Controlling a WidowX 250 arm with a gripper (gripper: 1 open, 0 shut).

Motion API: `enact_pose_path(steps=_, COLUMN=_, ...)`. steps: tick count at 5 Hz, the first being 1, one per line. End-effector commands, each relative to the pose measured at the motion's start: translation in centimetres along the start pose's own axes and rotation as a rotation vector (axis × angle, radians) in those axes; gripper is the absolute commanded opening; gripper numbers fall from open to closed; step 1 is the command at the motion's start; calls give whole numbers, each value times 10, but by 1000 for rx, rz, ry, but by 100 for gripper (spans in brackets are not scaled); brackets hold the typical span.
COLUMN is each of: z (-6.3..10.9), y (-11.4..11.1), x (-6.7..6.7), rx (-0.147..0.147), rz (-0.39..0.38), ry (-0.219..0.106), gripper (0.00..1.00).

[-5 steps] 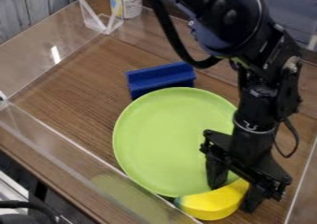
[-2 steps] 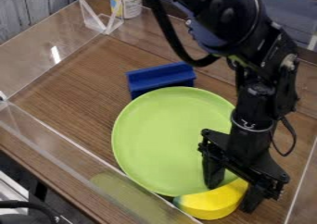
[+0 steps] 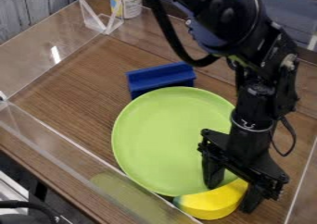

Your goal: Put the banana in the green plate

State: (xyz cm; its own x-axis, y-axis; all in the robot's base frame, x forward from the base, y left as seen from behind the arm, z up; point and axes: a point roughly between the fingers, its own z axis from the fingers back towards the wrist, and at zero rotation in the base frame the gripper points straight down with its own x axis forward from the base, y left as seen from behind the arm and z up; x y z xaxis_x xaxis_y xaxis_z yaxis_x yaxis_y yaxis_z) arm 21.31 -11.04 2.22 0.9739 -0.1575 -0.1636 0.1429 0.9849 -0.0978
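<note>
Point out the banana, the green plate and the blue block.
banana (image 3: 209, 205): camera view, on its yellow body below the gripper.
green plate (image 3: 155, 135): camera view, on its bare inner surface.
blue block (image 3: 161, 77): camera view, on its top face.

A robot test bench in a lab is showing here: a clear plastic wall is enclosing a wood-grain tabletop, with a labelled bottle standing at upper left.

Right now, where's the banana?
The banana lies at the bottom right of the camera view, just off the green plate's lower right rim, under the open gripper.
</note>
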Motion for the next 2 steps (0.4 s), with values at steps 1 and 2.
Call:
enact_pose_path(steps=1, z=11, y=2, x=5, rx=-12, rz=13, ry=-40, gripper=100)
enact_pose_path(steps=2, z=9, y=3, x=6, rx=-14, rz=16, ry=-39, gripper=0)
